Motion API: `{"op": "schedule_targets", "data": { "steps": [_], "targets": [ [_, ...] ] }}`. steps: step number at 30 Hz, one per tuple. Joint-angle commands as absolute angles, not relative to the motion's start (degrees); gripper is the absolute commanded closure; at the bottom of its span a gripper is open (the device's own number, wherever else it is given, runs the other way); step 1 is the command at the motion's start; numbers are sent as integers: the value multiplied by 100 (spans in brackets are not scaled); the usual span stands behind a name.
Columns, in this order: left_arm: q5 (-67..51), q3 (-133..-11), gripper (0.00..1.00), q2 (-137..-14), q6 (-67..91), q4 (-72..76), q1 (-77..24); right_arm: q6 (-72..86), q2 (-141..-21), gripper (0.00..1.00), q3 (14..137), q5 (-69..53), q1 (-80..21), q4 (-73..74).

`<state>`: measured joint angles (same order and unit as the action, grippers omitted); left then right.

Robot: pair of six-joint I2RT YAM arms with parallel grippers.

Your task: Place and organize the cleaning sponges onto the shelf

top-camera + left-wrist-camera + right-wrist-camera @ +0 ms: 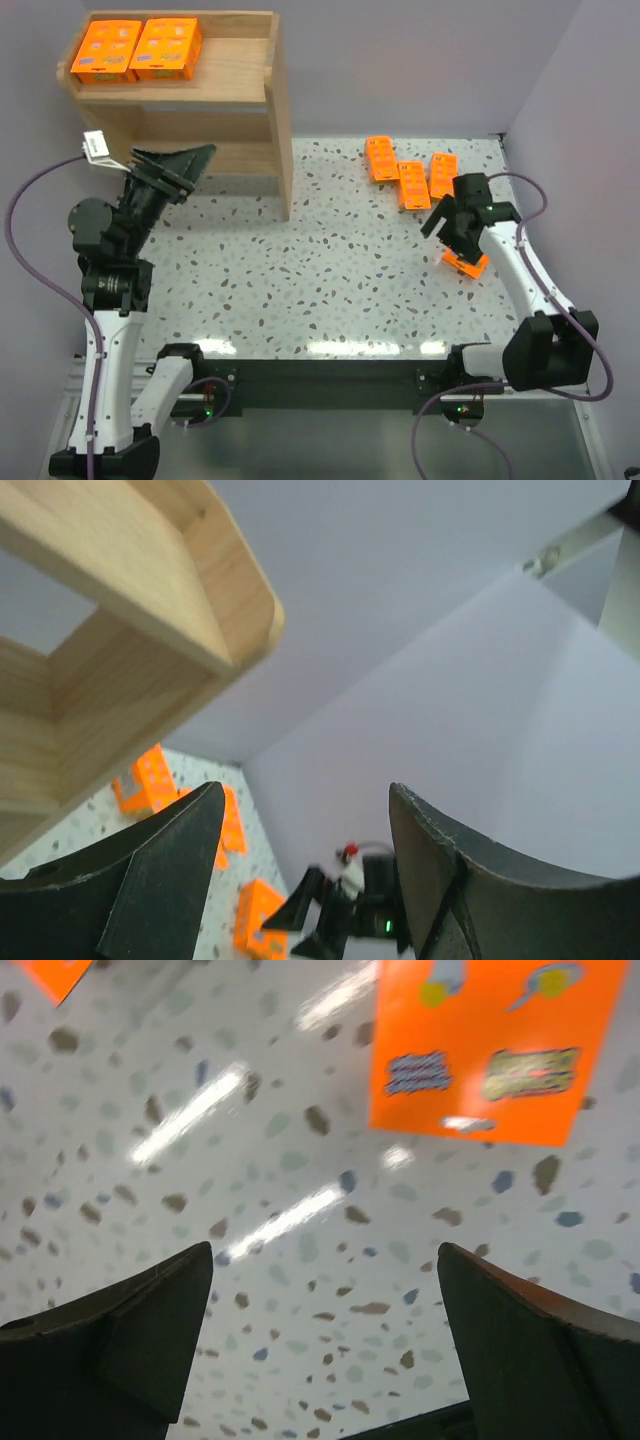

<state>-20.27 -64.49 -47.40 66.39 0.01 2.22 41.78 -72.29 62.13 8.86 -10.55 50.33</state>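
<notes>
Sponge packs (137, 49) sit two on the wooden shelf's (240, 90) top tier and four on the desk (330, 270), left claw (305, 798) open and empty beside the shelf, right claw (325, 1250) open over one pack (480, 1060).

Top camera overlooks the whole table (330, 270); left wrist looks across it from beside the shelf (150, 590), right wrist close above

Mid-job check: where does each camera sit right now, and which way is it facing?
Top external: high behind the robot, looking down on table, shelf, left arm, right arm.
Left wrist: on the left gripper, tilted up past the shelf toward the wall; open fingers show.
Right wrist: on the right gripper, facing down at one cleaning sponge; open fingers show.
Shared: top and left wrist both catch the right arm.
</notes>
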Motion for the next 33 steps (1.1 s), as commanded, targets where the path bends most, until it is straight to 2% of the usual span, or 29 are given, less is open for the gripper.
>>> {"op": "schedule_targets", "data": {
  "steps": [1,2,5,9,14,21,27,33],
  "targets": [
    [-3119,-5767,28,-4501,5775,-623,-200,3692,-7558,2,6617,1670,-29,5327],
    [-3216,-5574,28,-4413,5748,-633,-280,3665,-7811,2,6679,1696,522,5309],
    [-3497,-4888,28,-3992,5660,-703,-474,3726,-8495,1,7039,1846,1288,5334],
    [-3691,-4229,28,-3622,5476,-861,-519,3919,-9130,1,7286,2100,1599,5029],
    [-3744,-4026,28,-3393,5134,-1247,-519,4061,-9448,1,6962,1918,1757,4168],
    [-3779,-3683,28,-3208,4536,-1792,-519,4079,-9887,2,6365,1382,1793,3017],
    [-3841,-3147,29,-2980,4395,-1951,-519,3990,-9958,12,5706,616,1723,2163],
    [-3753,-2883,30,-2944,4043,-2197,-519,4122,-9388,16,4976,492,872,2012]
  ]
}}
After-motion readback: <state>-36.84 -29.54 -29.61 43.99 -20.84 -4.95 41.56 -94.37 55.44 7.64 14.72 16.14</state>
